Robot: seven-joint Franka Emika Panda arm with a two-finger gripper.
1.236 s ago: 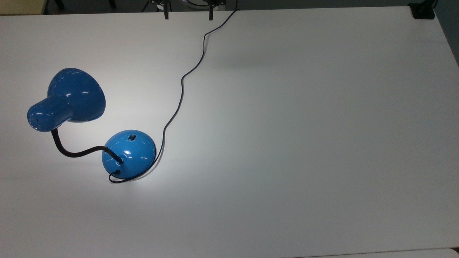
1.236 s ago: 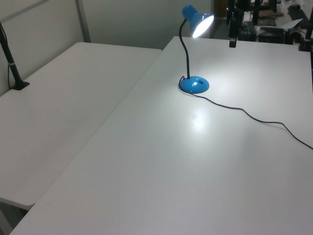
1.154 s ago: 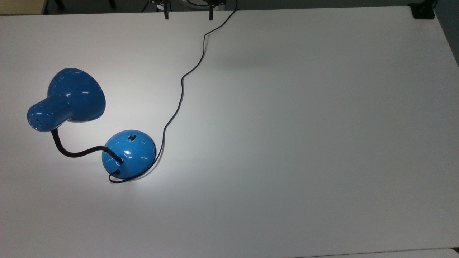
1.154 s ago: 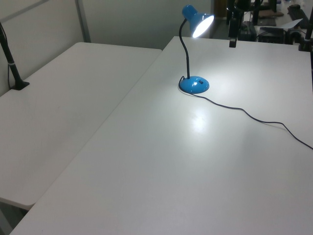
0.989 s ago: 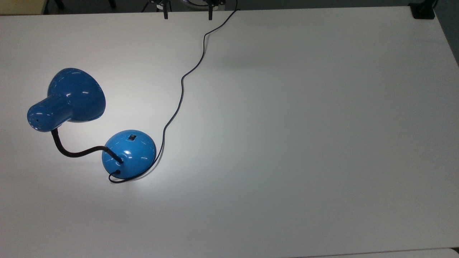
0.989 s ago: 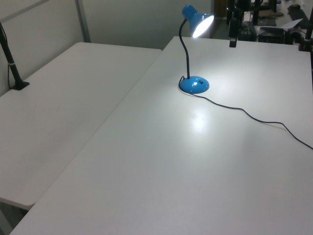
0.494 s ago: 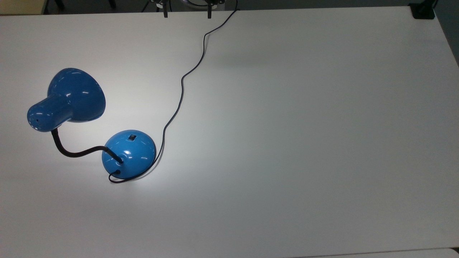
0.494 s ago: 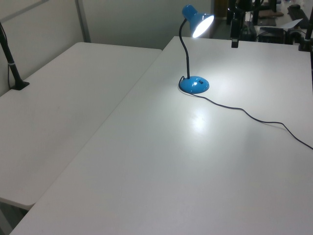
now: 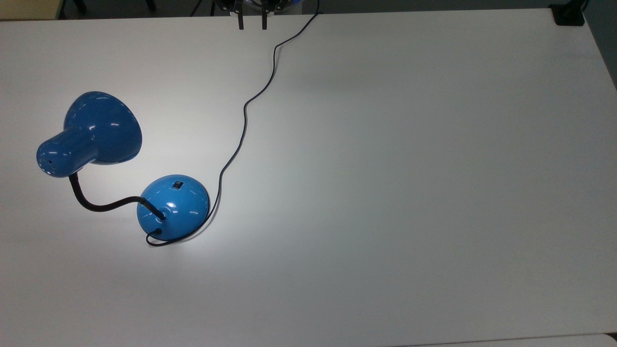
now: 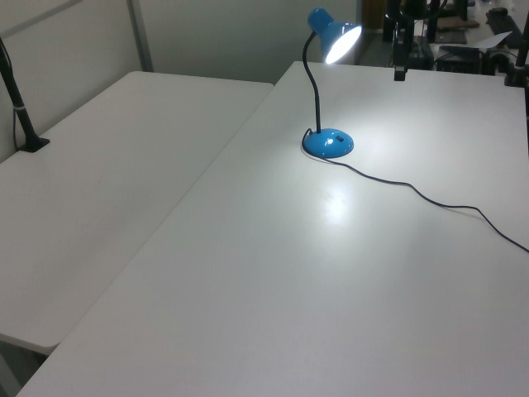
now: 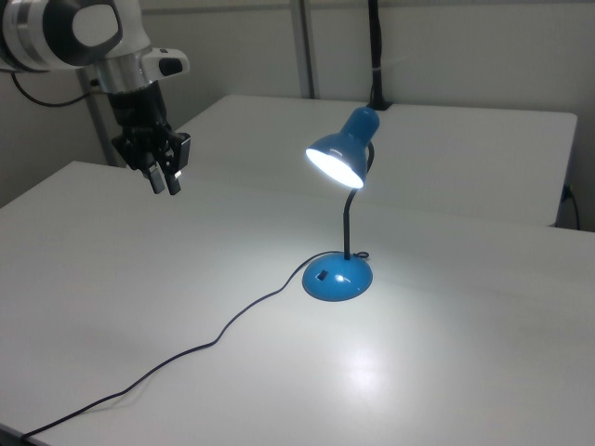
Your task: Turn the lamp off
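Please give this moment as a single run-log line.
lamp: lit | switch: untouched | gripper: above far table edge, jaws slightly apart, empty

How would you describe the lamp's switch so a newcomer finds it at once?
On the white table stands a lit blue lamp with a black gooseneck. Go down the neck to the round domed base. The switch is the small dark rectangle set into the blue dome, on the side away from where the neck enters.
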